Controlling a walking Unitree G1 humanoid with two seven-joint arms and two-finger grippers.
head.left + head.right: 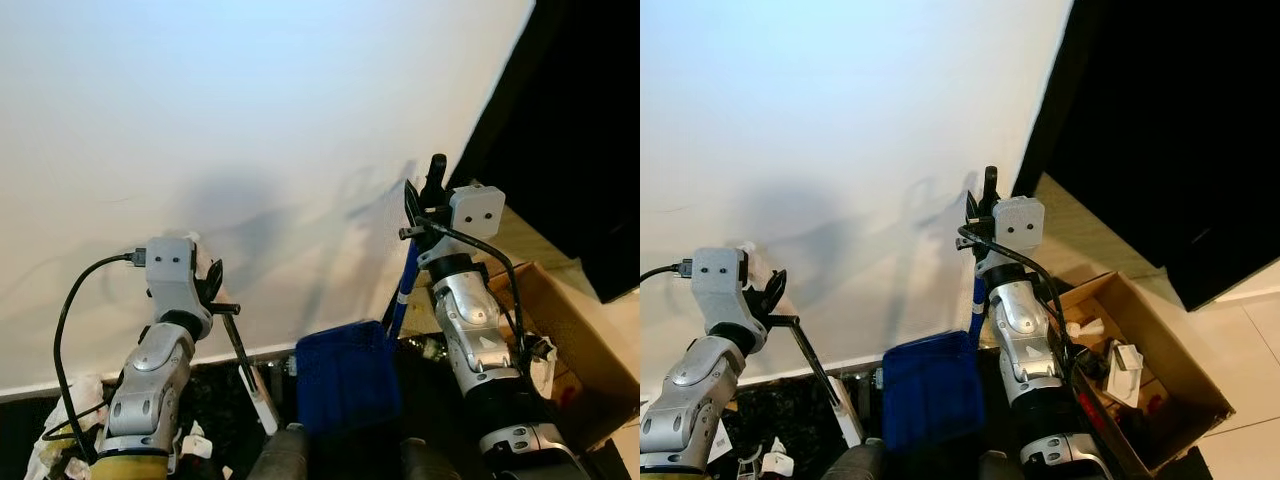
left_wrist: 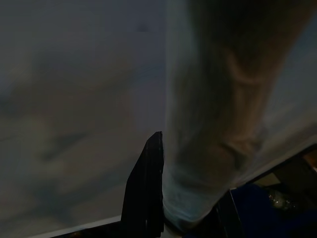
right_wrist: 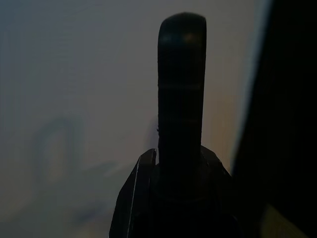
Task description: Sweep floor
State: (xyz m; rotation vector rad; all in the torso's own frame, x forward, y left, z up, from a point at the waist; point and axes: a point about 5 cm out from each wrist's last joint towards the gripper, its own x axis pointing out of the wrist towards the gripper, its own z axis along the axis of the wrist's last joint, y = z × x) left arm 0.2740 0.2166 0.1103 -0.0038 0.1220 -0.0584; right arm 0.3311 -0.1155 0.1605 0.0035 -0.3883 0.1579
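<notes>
Dustpan handle blue, gripped near its black top by right gripper, left gripper clamped on pale handle, white wall behind, cardboard box at right

No text, label or number can be read.

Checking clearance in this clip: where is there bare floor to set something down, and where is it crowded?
Bare pale floor lies right of the open brown cardboard box, below the dark panel. Crowded: the dark strip at the white wall's foot, with crumpled litter, the blue dustpan, and both grippers, left and right, gripping handles.
</notes>
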